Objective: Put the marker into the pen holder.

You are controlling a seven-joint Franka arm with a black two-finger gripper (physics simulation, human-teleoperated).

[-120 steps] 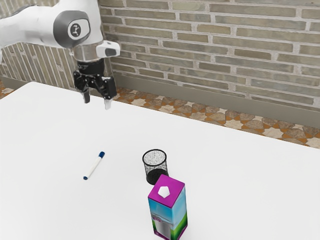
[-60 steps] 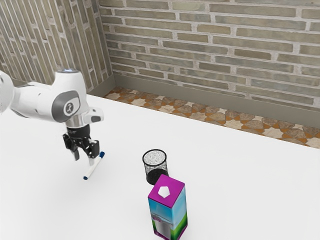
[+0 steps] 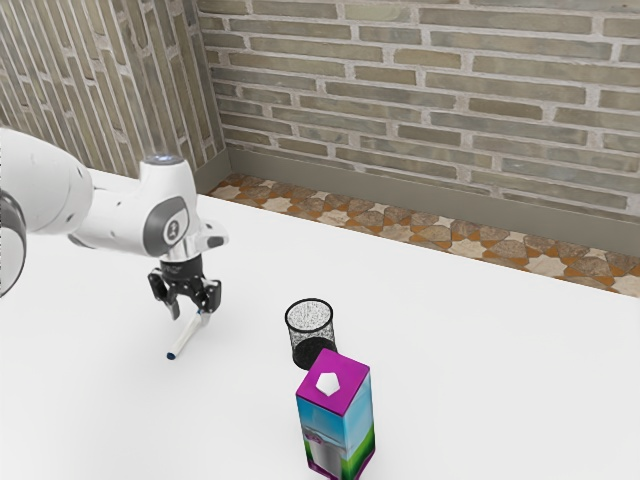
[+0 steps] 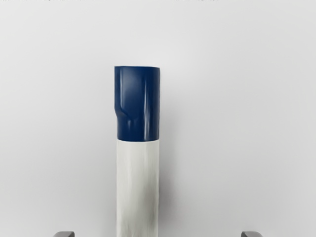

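Gripper (image 3: 190,317) is open, fingers well apart either side of the marker (image 3: 184,340), not clamped on it. Marker is on the white table (image 3: 480,400), left of centre in the exterior view, lying slantwise, blue cap (image 4: 138,103) pointing up-frame.

I judge we're at the pre-grasp step; nothing's been placed.

Risks as I see them:
- Marker sits a bit nearer one finger than the other. Close like that and the first finger to touch may roll or skew it.
- Close too high and the pads could ride over the round barrel; too low, tips could press the table.
- Grip looks set for the cap half. The long free end could droop or swing on the lift, so it would need turning upright before the drop.
- Over the holder, a tilted marker could catch the rim and tip the thing; it looks light.

Containers:
- Pen holder (image 3: 312,343): black mesh, upright, mid-frame, open top. I see its dark base through the mesh and no pens inside.
- Carton (image 3: 340,430): upright, lower middle of frame, just beside the holder; can't tell if they touch. White cap on top, contents unknown. A wide approach could clip it.
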